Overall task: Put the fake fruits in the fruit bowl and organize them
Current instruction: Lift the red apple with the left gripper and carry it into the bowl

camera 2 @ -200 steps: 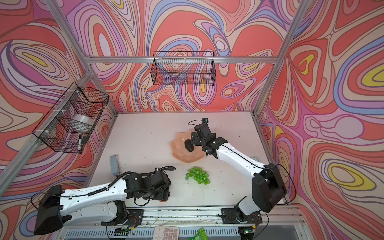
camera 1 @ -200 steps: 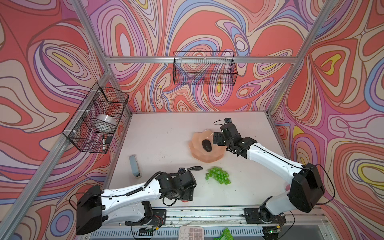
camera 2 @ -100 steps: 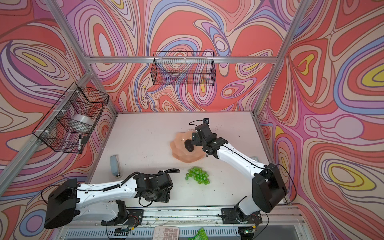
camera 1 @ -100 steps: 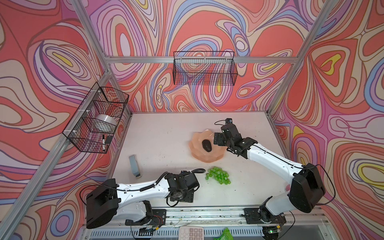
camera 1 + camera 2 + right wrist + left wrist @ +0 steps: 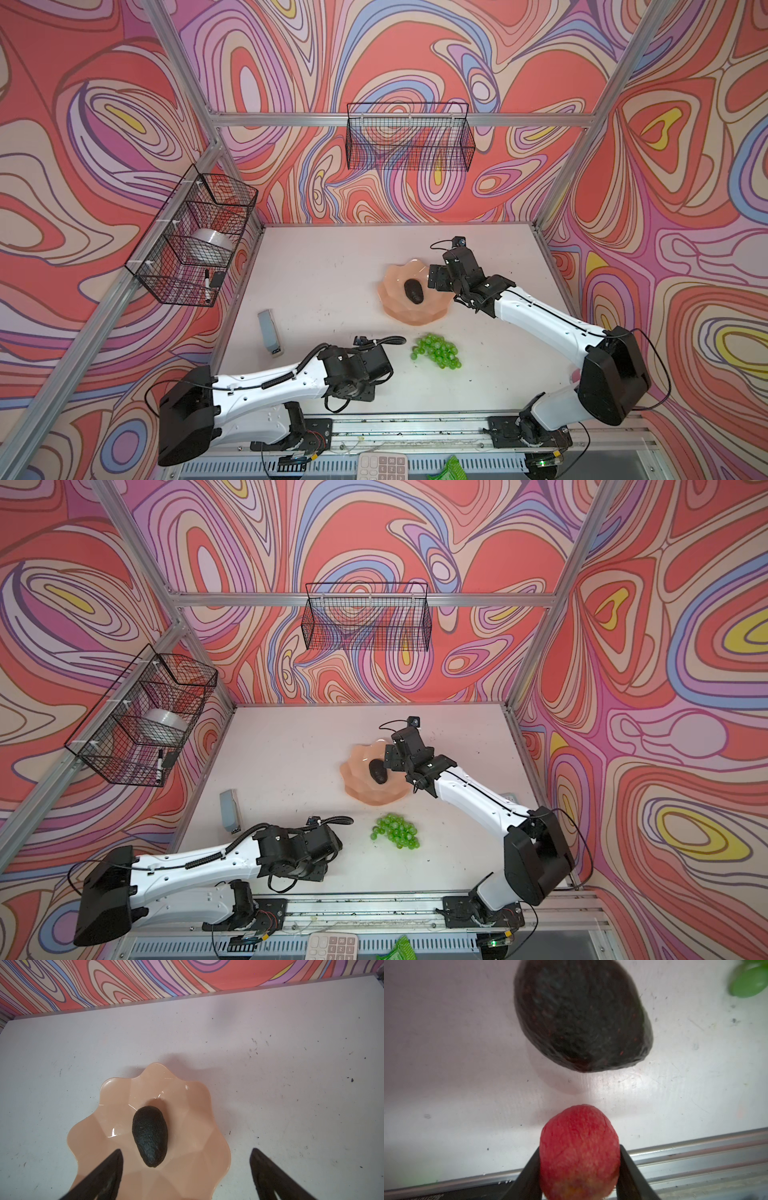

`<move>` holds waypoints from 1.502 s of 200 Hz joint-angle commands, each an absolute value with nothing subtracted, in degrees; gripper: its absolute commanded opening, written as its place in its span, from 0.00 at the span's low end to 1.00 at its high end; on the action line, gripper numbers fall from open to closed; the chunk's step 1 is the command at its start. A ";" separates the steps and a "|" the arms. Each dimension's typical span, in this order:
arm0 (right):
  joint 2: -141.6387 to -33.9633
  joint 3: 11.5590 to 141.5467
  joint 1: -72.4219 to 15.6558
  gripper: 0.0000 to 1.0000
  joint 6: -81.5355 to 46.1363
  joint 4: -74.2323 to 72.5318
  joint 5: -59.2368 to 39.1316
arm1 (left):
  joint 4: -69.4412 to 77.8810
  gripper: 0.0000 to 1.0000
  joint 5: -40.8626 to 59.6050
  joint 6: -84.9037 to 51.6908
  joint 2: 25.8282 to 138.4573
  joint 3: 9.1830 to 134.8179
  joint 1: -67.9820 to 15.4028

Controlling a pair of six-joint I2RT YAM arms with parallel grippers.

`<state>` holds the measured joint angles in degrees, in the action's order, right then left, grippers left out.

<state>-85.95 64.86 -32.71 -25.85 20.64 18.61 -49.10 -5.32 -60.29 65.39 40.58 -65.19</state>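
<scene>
The left tool [image 5: 579, 1148] is clamped on the red apple-like fruit [image 5: 578, 1124] by the front edge of the bench [image 5: 446, 1043], just short of the loose avocado [image 5: 579, 1016] (only the fruit's rounded sides are pinched), so a hasty lift could squirt it free or set that avocado rolling. The right tool [image 5: 187, 1149] hangs spread wide over the fruit bowl [image 5: 187, 1095] holding the other avocado [image 5: 150, 1134], where it could block the drop; the grapes [image 5: 436, 355] lie nearby.

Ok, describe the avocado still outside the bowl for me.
At the table's near edge, the left gripper clamps a red fruit. The avocado lies on bare tabletop just past it, hidden under that arm from above. Its twin sits in the pink bowl.
</scene>
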 commanded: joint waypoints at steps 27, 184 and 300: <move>-83.82 62.92 -32.13 0.98 -26.54 19.67 18.32 | -59.51 0.45 -12.13 -51.65 59.16 53.69 -60.24; -67.68 55.38 -31.34 0.98 -29.49 25.58 21.28 | -43.44 0.42 0.13 -24.95 102.57 86.29 -41.84; -66.97 54.25 -31.21 0.98 -29.00 25.66 21.26 | -44.35 0.42 -1.70 -25.65 117.88 95.37 -41.84</move>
<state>-68.23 55.24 -31.53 -29.02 24.99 20.36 -42.63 -0.30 -26.52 115.48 93.30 -41.95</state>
